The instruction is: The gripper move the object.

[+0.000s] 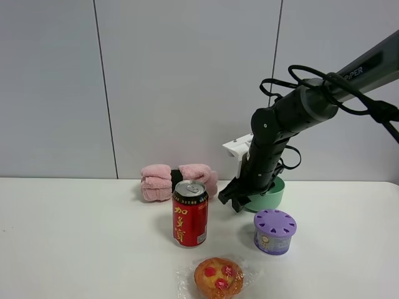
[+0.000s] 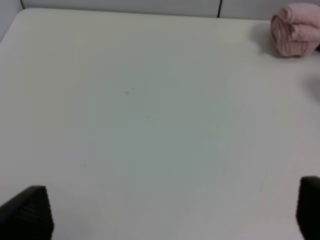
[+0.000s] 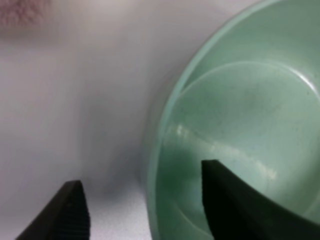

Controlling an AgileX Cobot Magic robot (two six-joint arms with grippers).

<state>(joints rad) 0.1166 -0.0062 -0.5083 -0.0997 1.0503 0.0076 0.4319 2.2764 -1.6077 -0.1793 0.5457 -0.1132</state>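
- Step in hand, as judged: taking hold of the mint-green round plastic bowl (image 1: 272,198) by its rim; the black two-fingered right gripper (image 3: 142,177) stands open and astride the near-left rim, one finger (image 3: 235,205) inside the bowl and the other (image 3: 70,212) outside over the table, nothing clamped yet
- To do it well: lower until the pads overlap the wall fully, then close squarely on it; a smooth, thin wall may slip or tip the bowl if pinched only at the lip; lift straight before travelling, since the red drinks can (image 1: 190,213) stands near on the left and the small purple round container with a slotted lid (image 1: 274,232) just in front
- Bowl, place: far right part of the white table (image 1: 75,237), upright, behind the purple container; contents: none seen, the inside shows bare in the right wrist view
- Purple container: lid on; contents hidden
- Red drinks can: upright, centre; whether opened cannot be told
- Muffin with red pieces in clear wrap (image 1: 218,277): near centre, in front of the can
- Pink rolled cloth (image 1: 177,180): far centre, behind the can
- Left gripper (image 2: 170,215): jaws wide apart over bare table, holding nothing
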